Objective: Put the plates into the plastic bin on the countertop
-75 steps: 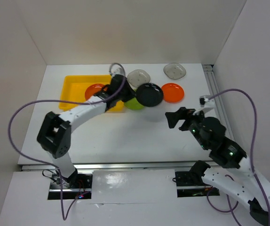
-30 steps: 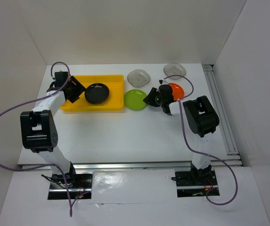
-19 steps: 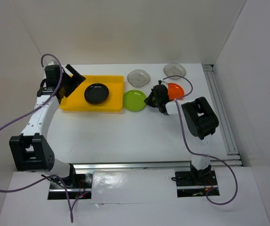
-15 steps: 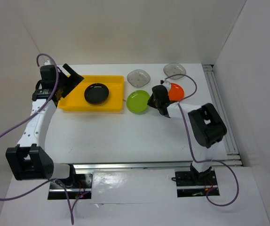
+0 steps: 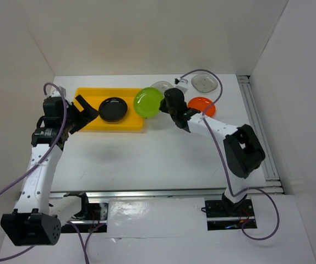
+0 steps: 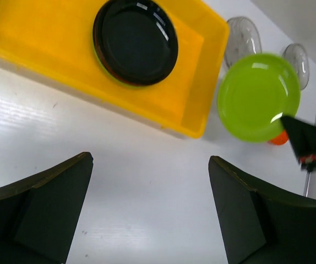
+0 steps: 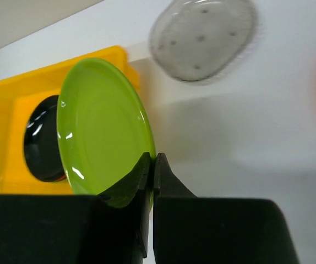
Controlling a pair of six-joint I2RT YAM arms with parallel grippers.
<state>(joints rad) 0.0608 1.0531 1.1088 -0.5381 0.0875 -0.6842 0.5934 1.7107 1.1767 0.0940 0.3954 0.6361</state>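
My right gripper (image 5: 165,105) (image 7: 151,159) is shut on the rim of a lime green plate (image 5: 148,102) (image 7: 100,129) (image 6: 258,97) and holds it tilted above the right end of the yellow plastic bin (image 5: 86,98) (image 6: 197,71) (image 7: 1,143). A black plate (image 5: 113,109) (image 6: 136,41) (image 7: 41,146) lies in the bin, with a lime edge showing under it. My left gripper (image 5: 82,112) (image 6: 150,158) is open and empty over the countertop (image 5: 147,159), just in front of the bin's left end. An orange plate (image 5: 201,104) and two grey plates (image 5: 205,82) (image 7: 202,38) rest on the countertop.
White walls close in the back and both sides. A metal rail (image 5: 255,118) runs along the right side and another (image 5: 147,193) along the front edge. Purple cables loop from both arms.
The right gripper shut on the lime green plate, lifted it and carried it left toward the bin. The left gripper opened wide and drew back from the bin toward the near left.
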